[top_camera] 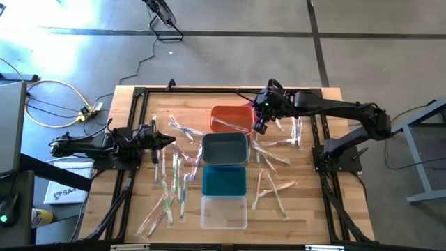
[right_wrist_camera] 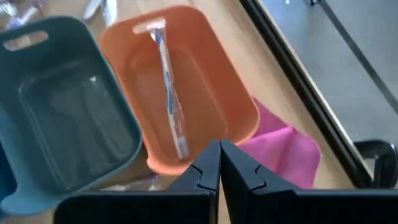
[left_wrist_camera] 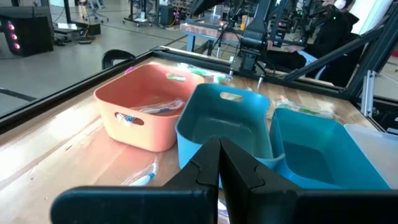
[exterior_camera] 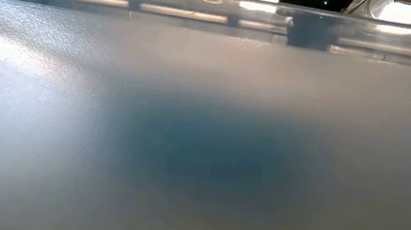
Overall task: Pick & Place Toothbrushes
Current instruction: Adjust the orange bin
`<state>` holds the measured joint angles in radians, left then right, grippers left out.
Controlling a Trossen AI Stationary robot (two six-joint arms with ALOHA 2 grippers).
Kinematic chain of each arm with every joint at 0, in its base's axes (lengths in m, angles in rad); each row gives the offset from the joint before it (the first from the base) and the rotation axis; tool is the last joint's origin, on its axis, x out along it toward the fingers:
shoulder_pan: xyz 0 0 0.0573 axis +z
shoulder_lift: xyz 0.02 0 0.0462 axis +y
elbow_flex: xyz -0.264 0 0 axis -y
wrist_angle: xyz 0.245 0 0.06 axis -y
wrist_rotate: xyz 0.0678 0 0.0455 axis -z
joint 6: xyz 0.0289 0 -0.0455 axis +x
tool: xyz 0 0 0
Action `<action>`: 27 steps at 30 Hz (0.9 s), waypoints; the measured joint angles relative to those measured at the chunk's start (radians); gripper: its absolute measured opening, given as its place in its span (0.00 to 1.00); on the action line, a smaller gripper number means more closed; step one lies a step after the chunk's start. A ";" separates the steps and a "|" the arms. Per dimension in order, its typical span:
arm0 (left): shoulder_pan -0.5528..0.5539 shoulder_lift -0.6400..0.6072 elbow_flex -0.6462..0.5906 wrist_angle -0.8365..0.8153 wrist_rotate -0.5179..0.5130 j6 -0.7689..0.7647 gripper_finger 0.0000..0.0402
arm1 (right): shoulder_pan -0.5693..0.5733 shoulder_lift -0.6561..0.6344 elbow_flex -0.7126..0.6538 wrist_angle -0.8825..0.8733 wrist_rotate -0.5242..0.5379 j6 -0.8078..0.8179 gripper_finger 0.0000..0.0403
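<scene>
Landmark taken: the orange bin [top_camera: 231, 118], last in a row of four bins down the middle of the table [top_camera: 306, 202].

Nearest the front edge, a clear bin [top_camera: 224, 212] is seen, then a teal bin [top_camera: 224, 181], then a grey bin [top_camera: 224, 148] touching the orange bin. The low view is blocked by a blurred surface close to the lens; nothing on the table can be read there.

Toothbrushes [top_camera: 171, 185] are scattered on the wood to both sides of the bin row, most of them nearer the front than the orange bin. One blue-handled toothbrush [right_wrist_camera: 169, 93] in a clear wrapper is seen lying lengthwise inside the orange bin.

The left gripper [top_camera: 169, 141] is held well above the table, well to the left of the orange bin, fingers clenched on nothing.

The right gripper [top_camera: 260, 125] is poised just beside the orange bin's right wall, above its rim, fingers pressed together and empty. A magenta cloth [right_wrist_camera: 280, 152] lies against the bin's outer wall, below this gripper.

Beyond the orange bin, a black frame rail [top_camera: 209, 90] runs along the table's far edge.
</scene>
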<state>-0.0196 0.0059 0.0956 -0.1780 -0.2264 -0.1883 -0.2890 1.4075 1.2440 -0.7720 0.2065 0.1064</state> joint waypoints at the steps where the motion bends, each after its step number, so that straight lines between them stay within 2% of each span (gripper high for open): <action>1: 0.000 0.000 0.000 -0.001 0.000 0.000 0.01 | 0.000 -0.001 -0.011 0.000 0.000 0.002 0.01; 6: 0.000 0.000 0.001 -0.005 0.000 0.000 0.01 | 0.000 0.000 -0.098 0.022 -0.003 0.021 0.01; 17: 0.000 0.001 0.002 -0.008 -0.001 -0.096 0.01 | -0.051 0.000 -0.350 0.331 -0.001 0.034 0.01; 27: 0.000 0.031 0.003 -0.008 -0.005 -0.109 0.01 | -0.148 0.000 -0.444 0.528 -0.001 0.084 0.01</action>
<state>-0.0196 0.0373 0.0982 -0.1860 -0.2310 -0.2970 -0.4370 1.4075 0.8001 -0.2445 0.2059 0.1907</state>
